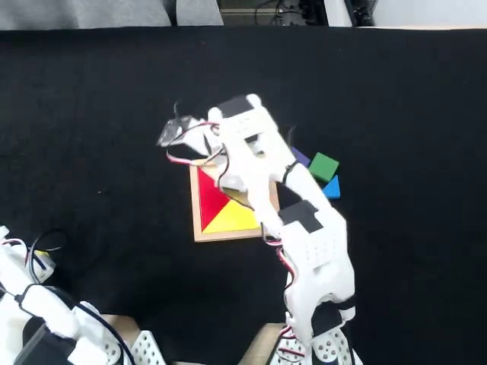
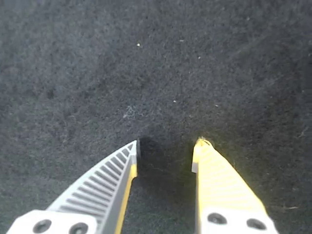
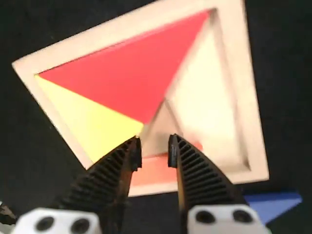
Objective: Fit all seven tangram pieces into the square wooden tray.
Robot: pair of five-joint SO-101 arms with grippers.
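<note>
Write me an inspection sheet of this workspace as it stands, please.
Surface: black cloth table.
Job's things: square wooden tray holds a red triangle and a yellow triangle; orange piece at its rim, seating unclear; green piece, blue piece and purple piece lie on the cloth beside it.
Clutter: nothing seen.
Grippers: right gripper over the tray, jaws slightly apart, nothing between them; left gripper over bare cloth, jaws apart, empty.
Cables: red, white and black wires along the right arm; black cable by the left arm.
Surroundings: grey fabric beyond the table's far edge.
</note>
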